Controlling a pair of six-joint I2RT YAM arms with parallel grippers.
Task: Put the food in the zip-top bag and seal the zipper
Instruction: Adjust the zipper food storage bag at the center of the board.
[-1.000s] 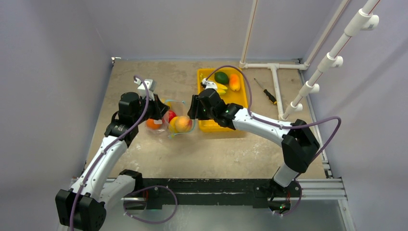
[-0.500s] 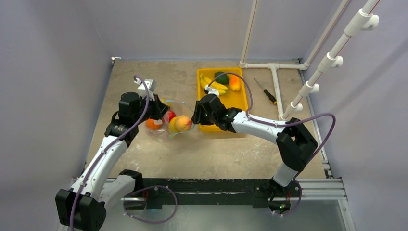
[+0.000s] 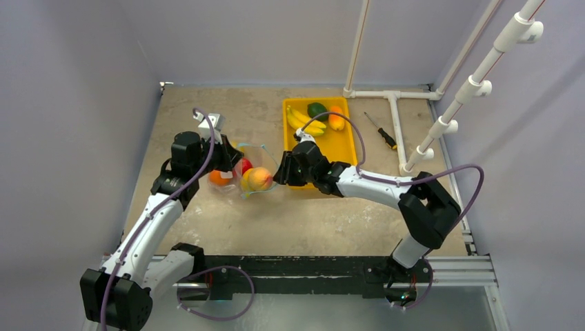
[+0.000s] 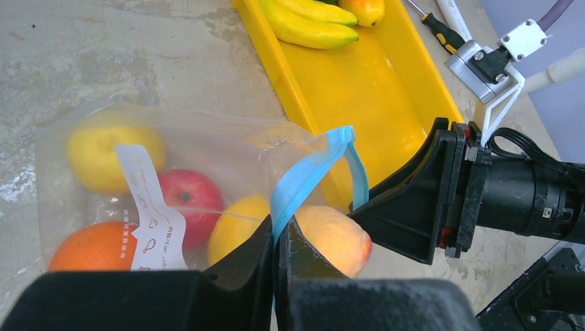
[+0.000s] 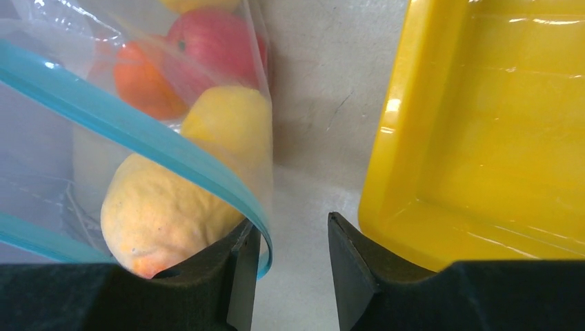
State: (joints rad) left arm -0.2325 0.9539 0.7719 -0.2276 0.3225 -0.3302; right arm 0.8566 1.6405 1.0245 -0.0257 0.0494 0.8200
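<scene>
- The table (image 3: 207, 103), bare and mottled, carries it all; white pipes (image 3: 397, 131) run along its far right.
- Yellow tray (image 3: 343, 146) sits lengthwise, near to far, right of centre. Bananas (image 4: 307, 21), avocado (image 3: 317, 110) and mango (image 3: 336, 118) are bunched at its far end.
- And there's the bag (image 4: 227, 148), lying just left of the tray. Its closed end is out left, and its mouth is lifted and gaping toward the tray.
- Left gripper (image 4: 278, 234) is pressed together, pinching the zipper (image 4: 310, 172) at the bag's mouth and holding that edge up.
- Right gripper (image 5: 293, 272) is wedged between bag and tray, jaws spread. A curl of the zipper hangs in the gap against one finger, the tray wall just beside the other.
- Inside the bag: peach (image 4: 331, 238) right at the mouth. Behind it sit two lemons (image 4: 103, 148), an apple (image 4: 186, 207) and an orange (image 4: 93, 248).
- A white label (image 4: 148, 207) runs down the bag, with small print and icons too fine to read.
- A screwdriver (image 3: 383, 132) lies right of the tray.
</scene>
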